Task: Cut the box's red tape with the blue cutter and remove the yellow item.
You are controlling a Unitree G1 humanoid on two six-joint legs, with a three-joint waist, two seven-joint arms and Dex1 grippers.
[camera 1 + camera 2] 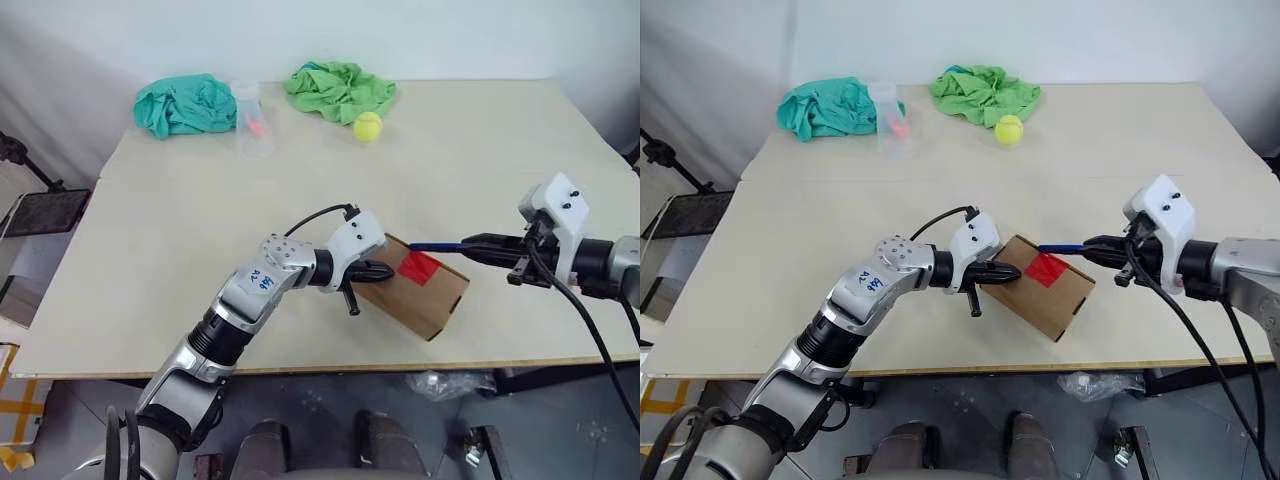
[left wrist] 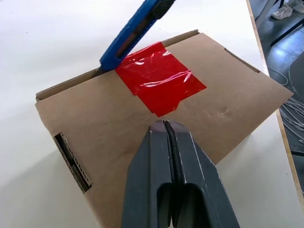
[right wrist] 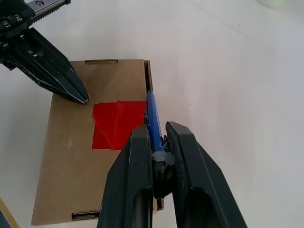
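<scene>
The brown box (image 1: 428, 298) lies near the table's front edge, with the red tape (image 1: 420, 265) across its top seam. My left gripper (image 1: 386, 270) is shut with nothing in it, and its tip rests on the box's top just beside the tape (image 2: 159, 85). My right gripper (image 3: 156, 127) is shut on the blue cutter (image 3: 152, 111). The cutter's (image 2: 130, 35) tip sits at the box's far edge, right against the edge of the tape. The yellow item is hidden.
At the back of the table lie a teal cloth (image 1: 185, 105), a green cloth (image 1: 338, 90), a clear plastic cup (image 1: 252, 125) and a fuzzy yellow-green tennis ball (image 1: 367, 126). The table's front edge (image 1: 300, 368) runs close below the box.
</scene>
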